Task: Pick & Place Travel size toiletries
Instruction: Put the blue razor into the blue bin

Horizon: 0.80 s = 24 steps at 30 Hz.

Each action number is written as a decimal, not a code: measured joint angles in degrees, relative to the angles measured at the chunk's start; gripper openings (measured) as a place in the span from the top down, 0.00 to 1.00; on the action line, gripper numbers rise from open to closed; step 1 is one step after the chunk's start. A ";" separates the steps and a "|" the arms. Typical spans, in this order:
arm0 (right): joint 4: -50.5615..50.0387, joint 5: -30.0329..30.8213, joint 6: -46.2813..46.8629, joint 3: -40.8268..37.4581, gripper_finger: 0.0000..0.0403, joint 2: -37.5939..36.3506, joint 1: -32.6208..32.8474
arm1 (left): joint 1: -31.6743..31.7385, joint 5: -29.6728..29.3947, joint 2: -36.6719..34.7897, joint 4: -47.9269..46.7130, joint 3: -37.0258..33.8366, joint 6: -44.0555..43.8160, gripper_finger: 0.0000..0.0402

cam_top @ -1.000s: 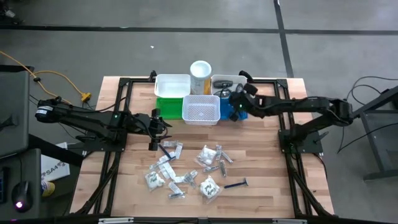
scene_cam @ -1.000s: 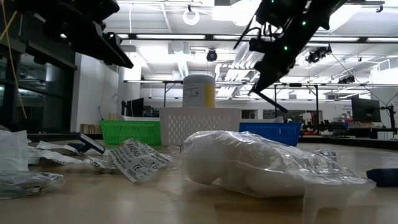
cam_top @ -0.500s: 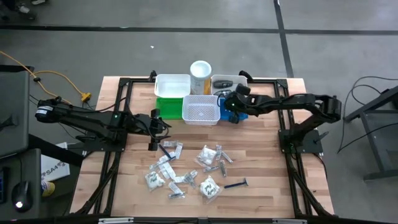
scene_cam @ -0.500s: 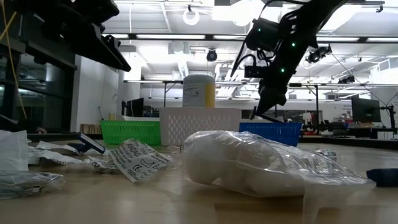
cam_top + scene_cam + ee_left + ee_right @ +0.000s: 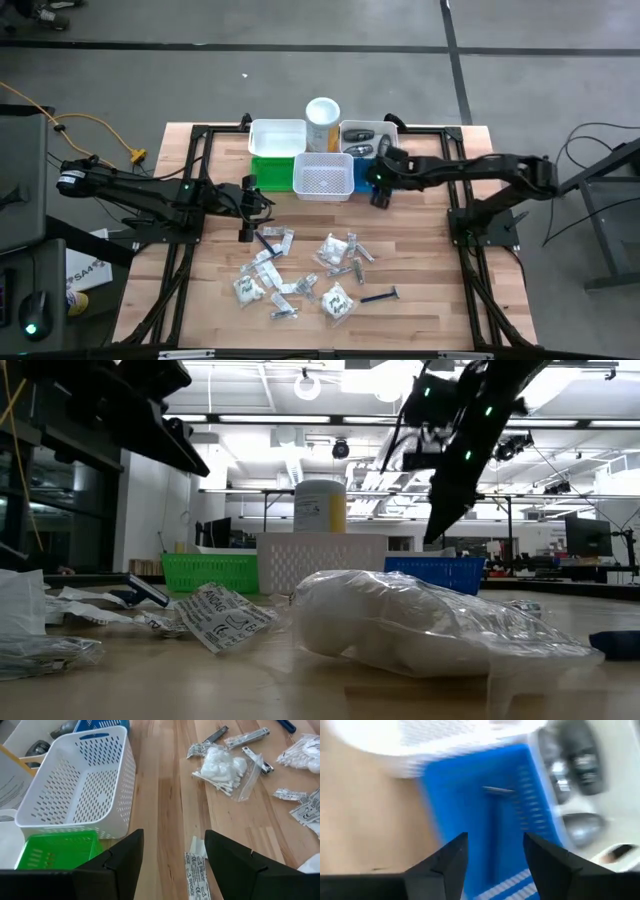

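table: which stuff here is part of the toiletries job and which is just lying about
Job:
- packets and sachets on the table
- razor
- grey ovals in the far white bin
- thin item in the blue bin
- right gripper, open, empty
- left gripper, open

Lying about:
- cylinder
- yellow cable

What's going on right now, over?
Right gripper open over the blue bin, razor inside. Left gripper open, empty, beside the packets. Nothing blocking.

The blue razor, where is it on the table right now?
In the high view the blue razor lies on the wooden table at the near right edge of the scattered toiletries, just right of a cotton swab packet.
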 joint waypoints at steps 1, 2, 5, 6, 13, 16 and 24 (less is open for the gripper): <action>-1.55 -2.23 1.72 0.20 0.53 -0.95 1.48 | 0.00 0.00 0.00 -0.01 0.00 -0.08 0.48; -2.79 -4.82 3.21 0.25 0.52 -1.98 3.02 | 0.00 0.00 0.00 0.02 0.00 -0.16 0.48; -4.93 -11.19 6.56 0.34 0.52 -4.12 8.13 | 0.00 0.00 0.00 0.03 0.00 -0.17 0.48; -5.46 -12.23 7.63 0.36 0.53 -4.21 10.28 | 0.00 0.00 0.00 0.06 0.00 -0.23 0.48; -8.81 -13.95 16.45 0.33 0.54 -2.15 26.86 | 0.00 0.02 0.00 0.19 0.00 -0.91 0.48; -7.90 -13.49 21.38 0.31 0.53 -2.35 33.12 | 0.00 0.02 0.00 0.17 0.00 -0.97 0.48; -2.34 -9.96 25.38 0.35 0.53 -0.12 45.43 | -0.01 0.04 0.00 0.21 0.00 -1.06 0.48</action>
